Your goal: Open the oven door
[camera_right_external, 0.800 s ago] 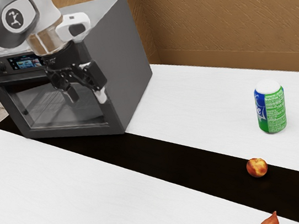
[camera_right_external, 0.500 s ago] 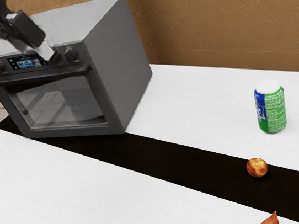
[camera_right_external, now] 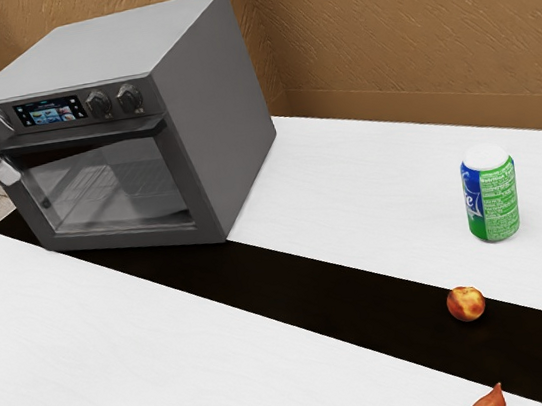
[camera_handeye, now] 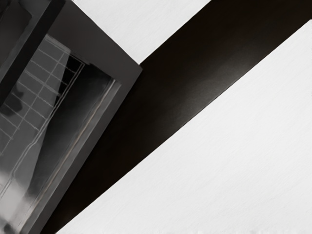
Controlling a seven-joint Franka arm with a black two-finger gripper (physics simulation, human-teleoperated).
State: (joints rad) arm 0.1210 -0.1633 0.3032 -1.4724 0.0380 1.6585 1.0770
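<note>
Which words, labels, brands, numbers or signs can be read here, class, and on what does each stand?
"e", white on blue, on the can; the rest of that word: cannot be read.
Other print on the can: too small.
Display on the oven: too small.

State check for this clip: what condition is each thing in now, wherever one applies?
Oven door: closed
Oven display: lit
Soda can: upright
Round fruit: whole as far as seen, resting on the dark strip
Gripper: open or shut unclear
</note>
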